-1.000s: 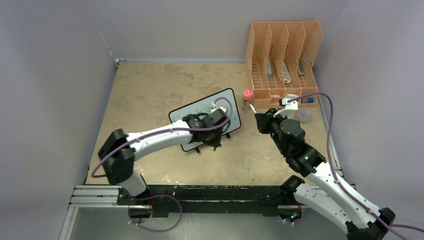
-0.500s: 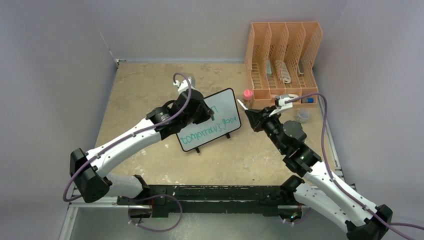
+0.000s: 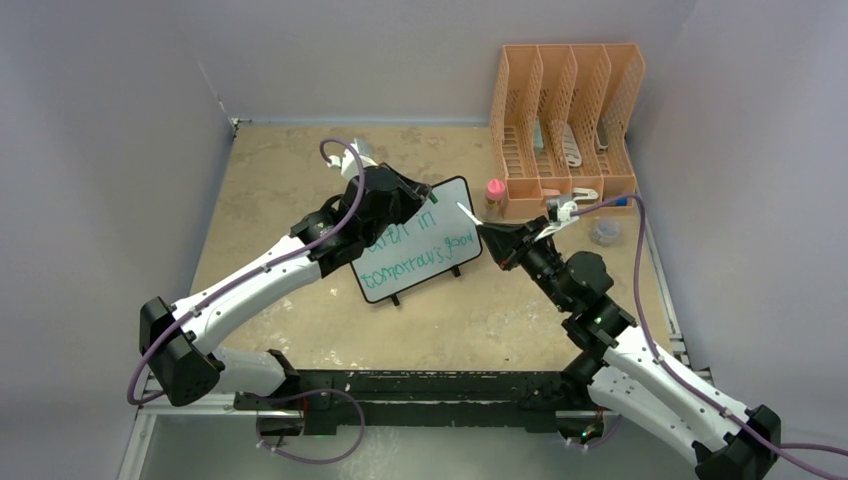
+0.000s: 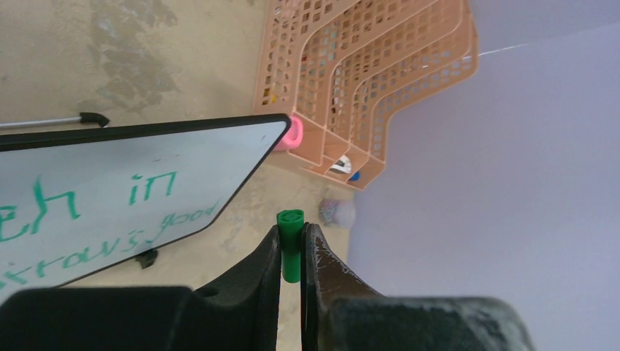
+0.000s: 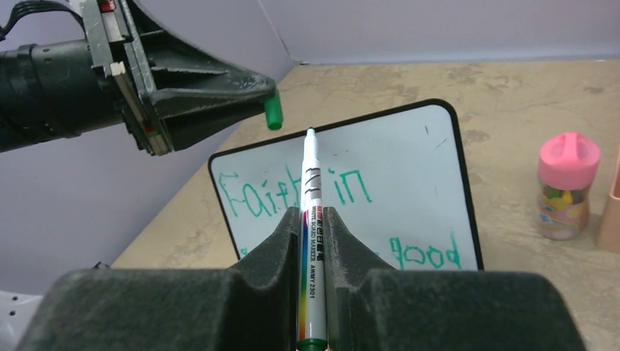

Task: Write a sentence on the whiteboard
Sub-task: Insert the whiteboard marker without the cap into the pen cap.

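The whiteboard [image 3: 448, 215] stands tilted on its black feet mid-table. The sentence [image 3: 420, 252], in green, reads "Faith in" over "tomorrow's good"; part of the first word is hidden behind my left arm. My left gripper [image 3: 432, 196] hovers over the board's upper edge, shut on a green marker cap [image 4: 290, 245]. My right gripper [image 3: 487, 232] is just right of the board, shut on a white whiteboard marker [image 5: 310, 219] with its bare tip [image 5: 310, 132] aimed toward the cap [image 5: 273, 111]. The board also shows in the right wrist view [image 5: 409, 157] and the left wrist view [image 4: 110, 164].
An orange mesh file rack [image 3: 565, 110] stands at the back right. A small pink-lidded jar [image 3: 494, 195] sits by its front left corner, next to the board. A small clear container [image 3: 604, 232] lies right of my right arm. Walls close the left and back.
My left arm rose off the front of the board and swung to its upper left edge, uncovering the writing. My right gripper moved left with the marker toward the left gripper.
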Motion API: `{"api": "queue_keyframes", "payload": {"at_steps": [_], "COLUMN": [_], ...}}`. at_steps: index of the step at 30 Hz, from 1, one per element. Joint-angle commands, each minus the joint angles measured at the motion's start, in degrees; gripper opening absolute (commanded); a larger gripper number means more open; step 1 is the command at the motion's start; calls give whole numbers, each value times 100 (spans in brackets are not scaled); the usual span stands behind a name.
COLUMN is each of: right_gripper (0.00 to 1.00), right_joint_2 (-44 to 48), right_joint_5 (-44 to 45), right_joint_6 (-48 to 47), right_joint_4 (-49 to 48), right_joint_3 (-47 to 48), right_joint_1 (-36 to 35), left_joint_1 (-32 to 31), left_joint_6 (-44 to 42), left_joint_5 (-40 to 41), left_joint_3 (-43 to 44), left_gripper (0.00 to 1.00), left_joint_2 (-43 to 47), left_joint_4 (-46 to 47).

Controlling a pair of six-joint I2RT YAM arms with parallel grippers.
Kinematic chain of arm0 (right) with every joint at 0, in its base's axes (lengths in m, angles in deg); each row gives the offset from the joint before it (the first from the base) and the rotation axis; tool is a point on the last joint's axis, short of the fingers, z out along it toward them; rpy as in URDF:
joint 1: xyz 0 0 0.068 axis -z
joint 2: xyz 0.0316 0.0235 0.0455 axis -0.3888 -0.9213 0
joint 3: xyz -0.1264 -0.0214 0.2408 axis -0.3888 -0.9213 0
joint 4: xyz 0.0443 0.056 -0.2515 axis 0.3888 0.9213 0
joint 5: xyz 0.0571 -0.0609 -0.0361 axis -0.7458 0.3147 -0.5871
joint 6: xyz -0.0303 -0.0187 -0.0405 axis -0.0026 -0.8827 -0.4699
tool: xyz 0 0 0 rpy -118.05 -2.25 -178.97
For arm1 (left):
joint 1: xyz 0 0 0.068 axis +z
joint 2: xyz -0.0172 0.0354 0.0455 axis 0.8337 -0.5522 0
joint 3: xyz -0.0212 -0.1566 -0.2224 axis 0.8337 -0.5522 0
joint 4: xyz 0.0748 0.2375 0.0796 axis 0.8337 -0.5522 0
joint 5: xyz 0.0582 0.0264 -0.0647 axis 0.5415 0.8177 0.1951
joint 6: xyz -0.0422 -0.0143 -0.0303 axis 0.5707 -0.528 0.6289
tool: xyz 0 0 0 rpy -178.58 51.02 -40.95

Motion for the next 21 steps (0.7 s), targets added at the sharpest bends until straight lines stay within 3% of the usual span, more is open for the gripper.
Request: {"api": "queue_keyframes", "payload": {"at_steps": [1,21], "right_gripper": [0,0], "right_joint_2": [50,-341], "right_joint_5": [-352,-583], "right_joint_6": [328,669], "right_joint_4": [-811,-1455], "right_joint_3": [-78,-130], "right_joint_1": [-35,-47], "left_joint_1": [27,27], "left_joint_6": [310,517], "left_joint_5": [199,-62], "left_joint_3": [50,-240], "left_gripper": [0,0], "left_joint_2": [139,288], "left_joint_4": [684,1051]}}
